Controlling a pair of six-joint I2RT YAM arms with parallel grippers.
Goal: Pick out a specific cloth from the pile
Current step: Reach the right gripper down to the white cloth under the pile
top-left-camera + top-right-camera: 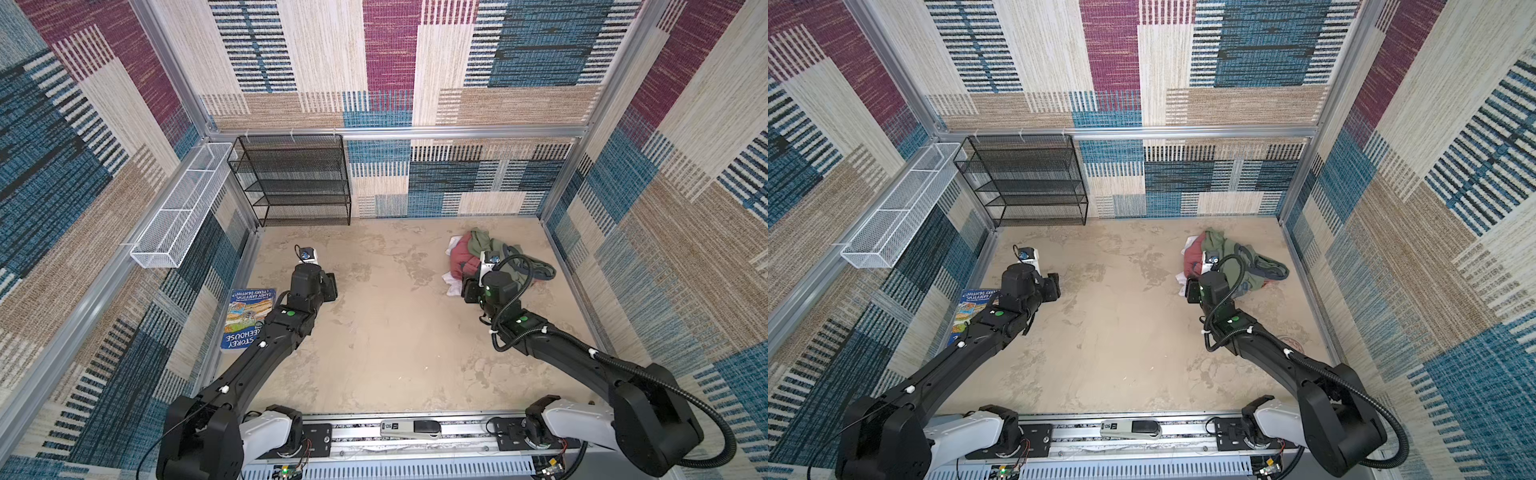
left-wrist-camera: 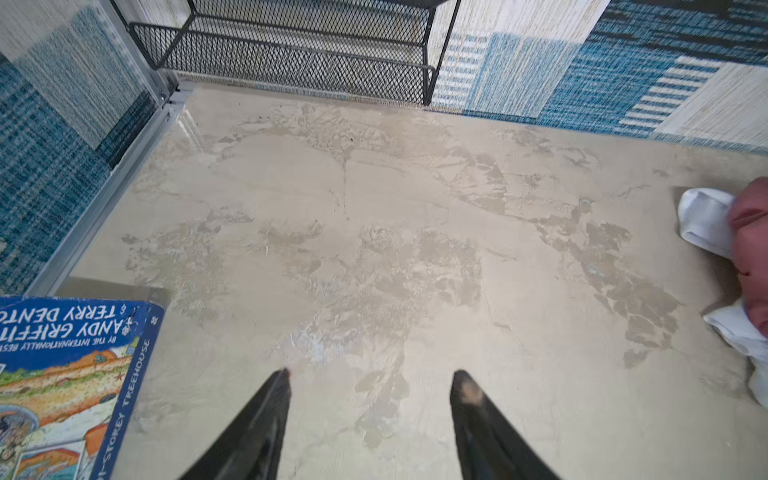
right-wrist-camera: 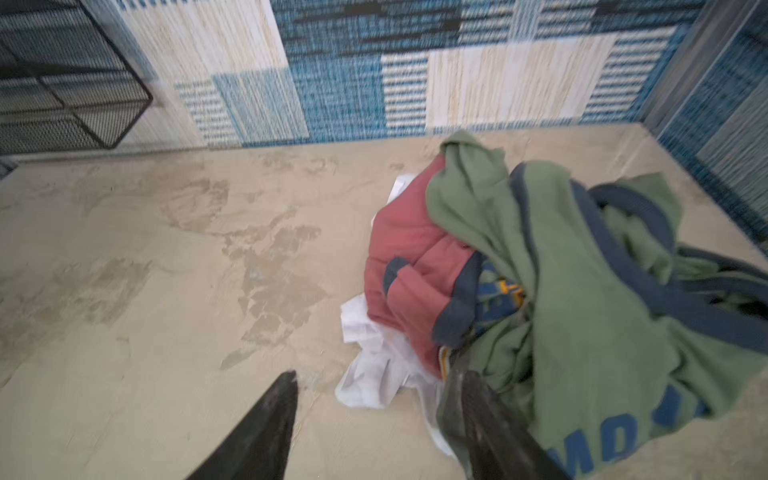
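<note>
1. rail (image 1: 357, 432) at 6 o'clock in both top views carries the two arm bases, and a small grey and black device (image 1: 409, 429) lies on it between them.
2. left gripper (image 2: 372, 376) has its jaws apart with nothing between them, over bare, blotchy beige table (image 2: 415, 270). in both top views this arm reaches toward 10 o'clock of the table.
3. book (image 1: 248, 318) with a blue cover lies flat at 9 o'clock, against the side wall and just beside the left arm. in the left wrist view it is near one finger but apart from it.
4. right gripper (image 3: 374, 372) also has its jaws apart, clamped on nothing. one finger is over bare table and the other lies at the near edge of the clothes. in both top views it sits over the 7 o'clock edge of the heap.
5. pile (image 1: 469, 253) sits at 2 o'clock of the table, near the back and side walls.
6. cloth (image 3: 376, 388) is plain white and lies at the bottom of the pile. it sticks out from under the red-pink garment (image 3: 411, 249) on the pile's 8 to 10 o'clock side, and its rumpled edge lies partly in the gap between the right fingers. whether a finger touches it i cannot tell.
7. olive green garment (image 3: 582, 332) with blue-grey bands and blue lettering drapes over the top and the 3 o'clock side.
8. black mesh shelf (image 1: 295, 178) stands at 11 o'clock against the back wall. a white wire basket (image 1: 183, 208) hangs on the side wall at 10 o'clock.
</note>
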